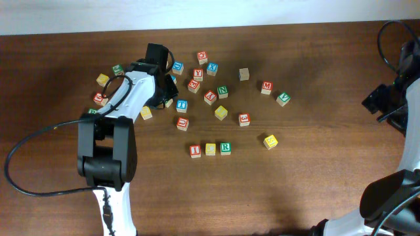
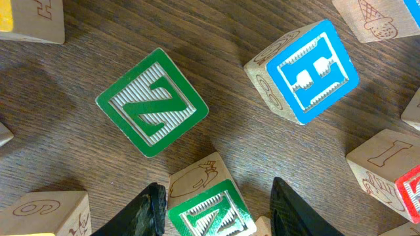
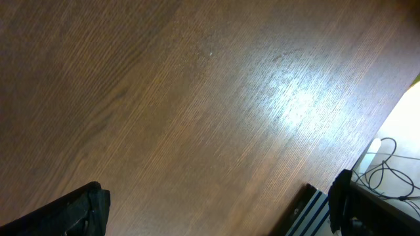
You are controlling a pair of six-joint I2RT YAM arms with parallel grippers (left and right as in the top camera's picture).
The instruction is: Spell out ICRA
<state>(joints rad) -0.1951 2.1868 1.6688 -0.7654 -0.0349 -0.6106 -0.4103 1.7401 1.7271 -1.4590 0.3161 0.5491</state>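
Row of three wooden letter cubes (image 1: 210,149) is being shown mid-table, one letter short. A green-faced wooden cube (image 2: 209,219) is being straddled, ungripped, by the part-open left gripper (image 2: 218,185); right gripper (image 3: 213,196) open, empty. Wrong letter risks being lifted: no A is showing.

Near the middle of the bench (image 1: 315,190) three blocks stand side by side in a row: the I block (image 1: 195,151) on the left, the R block (image 1: 225,147) on the right, and a middle block (image 1: 210,149) between them (perhaps the C). A lone block (image 1: 270,141) lies just right of the row. Behind it the loose blocks (image 1: 221,113) are spread, and at their left end the left gripper (image 2: 218,187) straddles a small block (image 2: 210,216), with the N block (image 2: 152,102) beyond on the left and the H block (image 2: 305,71) beyond on the right.
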